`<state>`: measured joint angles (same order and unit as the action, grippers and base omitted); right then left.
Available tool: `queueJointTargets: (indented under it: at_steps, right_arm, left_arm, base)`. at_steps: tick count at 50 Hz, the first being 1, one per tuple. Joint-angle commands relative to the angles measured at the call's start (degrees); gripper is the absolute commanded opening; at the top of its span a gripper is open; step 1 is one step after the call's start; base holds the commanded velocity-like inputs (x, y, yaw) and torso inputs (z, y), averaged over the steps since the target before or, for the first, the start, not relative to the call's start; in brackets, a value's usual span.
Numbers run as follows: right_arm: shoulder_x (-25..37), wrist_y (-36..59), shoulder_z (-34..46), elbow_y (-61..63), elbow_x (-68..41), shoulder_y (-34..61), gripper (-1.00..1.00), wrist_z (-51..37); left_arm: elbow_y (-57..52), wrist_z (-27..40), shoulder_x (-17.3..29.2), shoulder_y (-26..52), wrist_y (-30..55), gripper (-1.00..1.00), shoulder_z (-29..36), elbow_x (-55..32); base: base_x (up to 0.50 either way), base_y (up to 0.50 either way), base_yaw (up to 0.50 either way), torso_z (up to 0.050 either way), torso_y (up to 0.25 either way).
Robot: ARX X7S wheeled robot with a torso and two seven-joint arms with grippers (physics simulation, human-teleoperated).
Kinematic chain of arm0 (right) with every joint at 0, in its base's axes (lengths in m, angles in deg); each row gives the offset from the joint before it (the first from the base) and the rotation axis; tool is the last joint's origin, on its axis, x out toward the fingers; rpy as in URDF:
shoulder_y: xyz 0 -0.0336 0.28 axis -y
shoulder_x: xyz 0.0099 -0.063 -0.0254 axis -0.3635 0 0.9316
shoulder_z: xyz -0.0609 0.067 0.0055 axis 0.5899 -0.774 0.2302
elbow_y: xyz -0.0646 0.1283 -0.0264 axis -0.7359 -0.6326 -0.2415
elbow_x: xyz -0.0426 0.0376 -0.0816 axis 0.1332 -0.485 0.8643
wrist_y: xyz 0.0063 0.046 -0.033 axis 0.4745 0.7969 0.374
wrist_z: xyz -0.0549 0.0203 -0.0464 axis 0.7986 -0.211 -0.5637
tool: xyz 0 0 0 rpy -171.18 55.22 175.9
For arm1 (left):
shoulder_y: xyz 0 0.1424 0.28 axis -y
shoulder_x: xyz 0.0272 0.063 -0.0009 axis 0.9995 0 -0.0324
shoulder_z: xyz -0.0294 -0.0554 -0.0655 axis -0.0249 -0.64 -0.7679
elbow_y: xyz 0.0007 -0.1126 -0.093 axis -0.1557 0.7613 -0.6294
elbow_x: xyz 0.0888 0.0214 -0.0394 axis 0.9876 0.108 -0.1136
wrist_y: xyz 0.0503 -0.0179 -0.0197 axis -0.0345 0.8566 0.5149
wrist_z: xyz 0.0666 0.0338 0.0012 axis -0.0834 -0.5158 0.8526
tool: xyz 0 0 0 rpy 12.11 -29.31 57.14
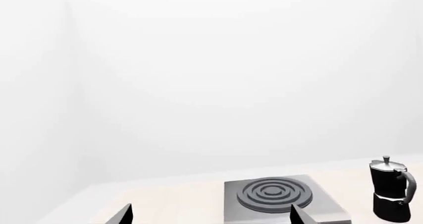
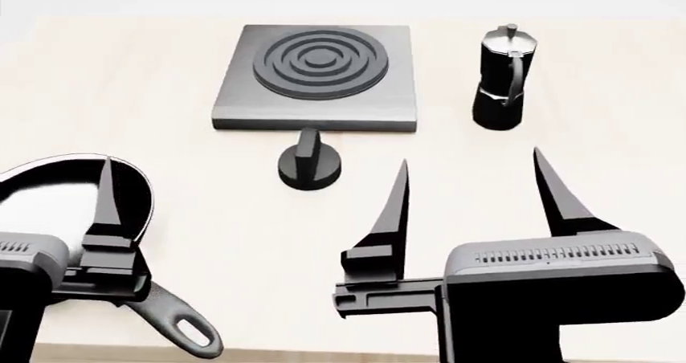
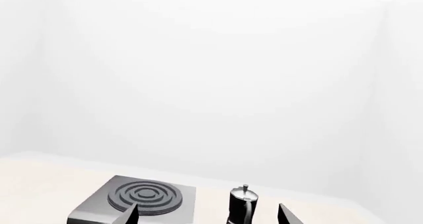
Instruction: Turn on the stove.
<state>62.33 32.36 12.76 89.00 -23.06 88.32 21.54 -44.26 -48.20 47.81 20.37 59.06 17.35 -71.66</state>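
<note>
A pale beige tabletop (image 2: pixel 600 74) before plain white walls carries the flat dark-grey metal stove (image 2: pixel 316 78) and its round black knob (image 2: pixel 310 167). The black frying pan (image 2: pixel 43 194) looks empty; the tall black moka pot (image 2: pixel 500 78) stands lidded. The right gripper (image 2: pixel 471 182) gapes wide, while the left gripper (image 1: pixel 210 215) also stands wide.

A: Head view looks steeply down from behind both arms, close over the worktop (image 2: pixel 600 82).

B: Both wrist views sit low, facing level toward a blank wall, probably farther back. All three share the stove (image 2: pixel 316 74) and pot (image 2: pixel 502 78).
</note>
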Motion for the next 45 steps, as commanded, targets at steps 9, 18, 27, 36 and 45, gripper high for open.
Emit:
queueJointTargets:
  at_steps: [9, 18, 27, 36, 45]
  right_arm:
    - [0.5, -0.2, 1.0, -0.6, -0.4, 0.3, 1.00, -0.6]
    - [0.7, -0.9, 1.1, -1.3, -0.5, 0.3, 1.00, -0.8]
    - [0.9, -0.6, 1.4, -0.7, -0.8, 0.3, 1.00, -1.0]
    - [1.2, -0.7, 2.0, -1.0, -0.9, 0.3, 1.00, -1.3]
    - [1.4, -0.9, 2.6, -1.5, -1.0, 0.4, 1.00, -1.4]
  left_arm:
    - [0.8, 1.0, 0.5, 0.2, -0.6, 1.00, 0.6, -0.7]
    - [1.9, 1.4, 0.9, 0.1, -1.5, 1.00, 0.6, -0.9]
    - [1.0, 1.2, 0.8, 0.1, -1.1, 1.00, 0.3, -2.3]
    - [1.4, 2.0, 1.4, 0.1, -1.3, 1.00, 0.8, -1.8]
    - [1.6, 2.3, 1.6, 0.2, -1.2, 1.00, 0.9, -2.2]
  base:
    - [0.00, 0.25, 0.00, 0.000, 0.000]
    - [0.00, 0.24, 0.00, 0.000, 0.000]
    - [0.00, 0.24, 0.00, 0.000, 0.000]
    - [0.00, 0.24, 0.00, 0.000, 0.000]
    - [0.00, 0.21, 0.00, 0.000, 0.000]
